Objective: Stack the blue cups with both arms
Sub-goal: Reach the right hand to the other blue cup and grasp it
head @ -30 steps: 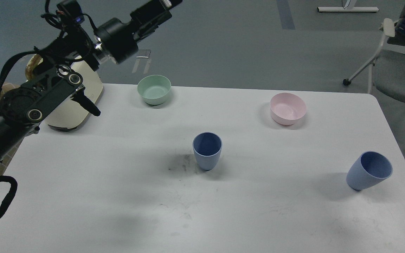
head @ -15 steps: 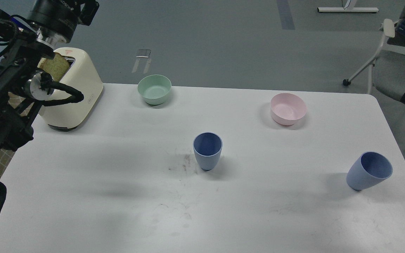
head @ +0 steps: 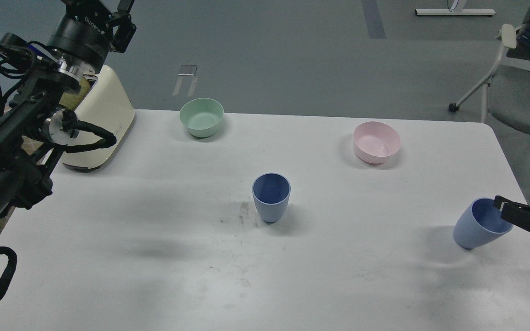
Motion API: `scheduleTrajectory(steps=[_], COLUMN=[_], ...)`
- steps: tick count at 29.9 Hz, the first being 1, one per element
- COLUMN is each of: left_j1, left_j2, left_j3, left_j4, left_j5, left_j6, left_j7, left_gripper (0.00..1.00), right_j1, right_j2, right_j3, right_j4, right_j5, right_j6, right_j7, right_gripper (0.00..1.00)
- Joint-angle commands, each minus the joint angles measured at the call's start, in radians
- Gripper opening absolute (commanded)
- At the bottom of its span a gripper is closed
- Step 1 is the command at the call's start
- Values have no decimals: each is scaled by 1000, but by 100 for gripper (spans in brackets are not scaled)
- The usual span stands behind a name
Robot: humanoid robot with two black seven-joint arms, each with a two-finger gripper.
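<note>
Two blue cups stand upright on the white table (head: 154, 276). One blue cup (head: 271, 198) is at the middle and the other blue cup (head: 476, 230) is near the right edge. My right gripper (head: 506, 209) comes in from the right edge, and its dark tip lies over the right cup's rim. Its fingers cannot be told apart. My left arm (head: 30, 124) rises along the left side. My left gripper (head: 124, 20) is high above the toaster, cut off by the top edge and far from both cups.
A cream toaster (head: 104, 124) with a bread slice in it stands at the back left, behind my left arm. A mint-green bowl (head: 201, 117) and a pink bowl (head: 377, 142) sit at the back. A chair (head: 518, 92) stands past the table's right edge.
My right gripper has come into view from the right edge and reached the right cup's rim. My left arm swung left toward the toaster. Neither cup moved.
</note>
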Motion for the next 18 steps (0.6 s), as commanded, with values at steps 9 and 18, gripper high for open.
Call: scheduleTrajectory(steps=[9, 18], left_j1=[0, 0], left_j2=[-10, -10], left_j3=[-1, -2], left_j4=[0, 0], left_j5=[1, 1], left_j6=[-1, -6], left_j7=[0, 0], left_gripper=[97, 97], right_j1=[4, 4], right_j2=[24, 24], right_j3=[-39, -44], right_j4=[-7, -26], right_j5=[-53, -56], right_j6=[0, 0], right_j7=[-17, -29], right_gripper=[52, 31])
